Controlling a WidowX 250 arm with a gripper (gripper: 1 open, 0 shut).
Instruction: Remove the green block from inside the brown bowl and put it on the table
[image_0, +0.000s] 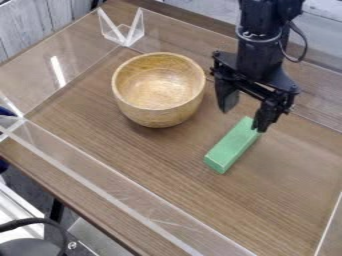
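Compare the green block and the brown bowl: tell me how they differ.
The green block is a long, flat bright green bar; the brown bowl is round, light tan and hollow. The block is narrow, the bowl much wider. The block lies outside the bowl, which looks empty. Both rest on the table.

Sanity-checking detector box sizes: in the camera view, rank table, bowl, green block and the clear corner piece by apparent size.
1. Brown wood-grain table
2. Round light-tan wooden bowl
3. Long flat bright green block
4. Clear acrylic corner piece, farthest from the camera, so its rank against the block is unsure.
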